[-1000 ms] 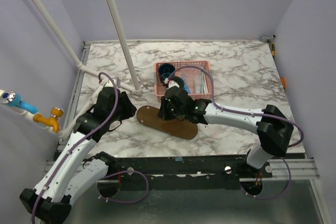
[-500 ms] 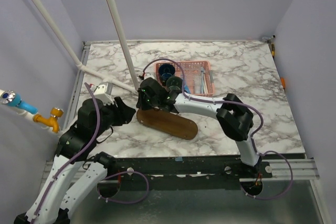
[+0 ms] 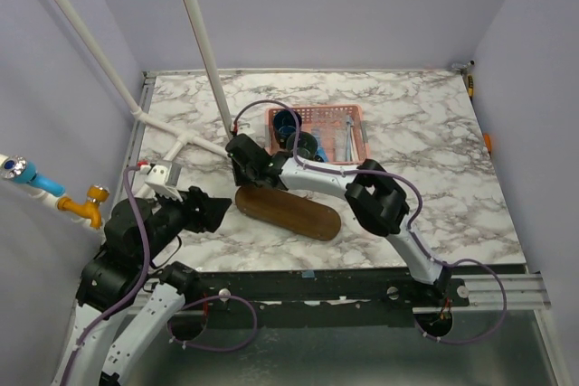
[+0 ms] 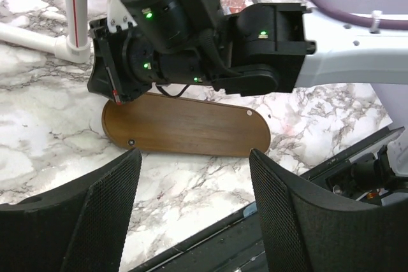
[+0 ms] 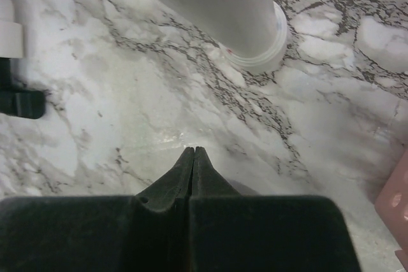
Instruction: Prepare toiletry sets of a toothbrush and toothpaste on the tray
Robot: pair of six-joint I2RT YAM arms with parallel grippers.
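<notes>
The tray [image 3: 288, 212] is a bare dark brown oval board on the marble, seen close in the left wrist view as the tray [image 4: 185, 133]. Slim pale toothbrushes and bluish toothpaste [image 3: 347, 138] lie in the right half of the pink basket [image 3: 355, 117], too small to tell apart. My left gripper [image 3: 222, 209] hangs just left of the tray's left end, open, and the left gripper [image 4: 194, 165] has nothing between its fingers. My right gripper [image 3: 237, 150] reaches far left beyond the tray; the right gripper [image 5: 193, 151] is shut and empty over bare marble.
Two dark blue-green cups [image 3: 288, 121] stand in the basket's left half. A white pole's base [image 5: 256, 48] stands just ahead of the right fingertips, and a slanted white pipe [image 3: 194, 143] runs along the left side. The right arm [image 4: 210, 36] stretches over the tray's far edge.
The right arm has swung left from over the tray to the pole's base, staying fully shut. The left arm has drawn back toward the near left and its jaws have opened wider.
</notes>
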